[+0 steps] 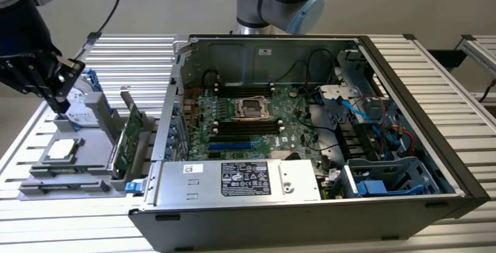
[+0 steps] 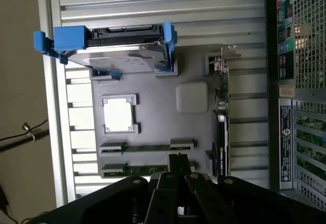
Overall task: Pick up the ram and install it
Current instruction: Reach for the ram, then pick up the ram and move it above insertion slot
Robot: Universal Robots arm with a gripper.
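Two ram sticks stand on edge in a grey parts tray (image 2: 153, 112): one thin green ram stick (image 2: 147, 147) between two grey holders, and a second ram stick (image 2: 145, 170) beside it, nearer my fingers. My black gripper (image 2: 178, 159) hangs above the tray with its fingers shut together and nothing between them. In the exterior view the gripper (image 1: 60, 105) is over the tray, at that view's left, well apart from the open computer case (image 1: 310, 119). The black memory slots (image 1: 246, 126) lie on the green motherboard inside the case.
The tray also carries a hard drive in a blue caddy (image 2: 117, 53), a silver processor (image 2: 118, 116), and an upright green expansion card (image 1: 130, 134). The power supply (image 1: 240, 179) and blue cables (image 1: 364, 114) crowd the case. Everything rests on a slatted metal table (image 1: 69, 230).
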